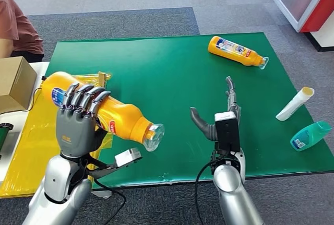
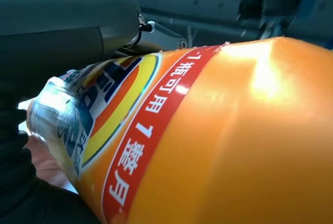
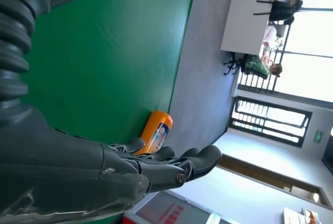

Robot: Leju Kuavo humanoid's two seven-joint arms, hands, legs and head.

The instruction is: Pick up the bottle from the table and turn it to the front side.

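Left robot hand (image 1: pixel 76 123) grasps orange bottle (image 1: pixel 118 118) reading "1瓶可用1整月"; right robot hand (image 1: pixel 221 115) released

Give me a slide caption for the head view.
Left hand holds an orange bottle above the green mat; right hand open.

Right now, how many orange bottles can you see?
2. One orange bottle is held in the left hand above the table's near left; another orange bottle lies on the green mat, far right.
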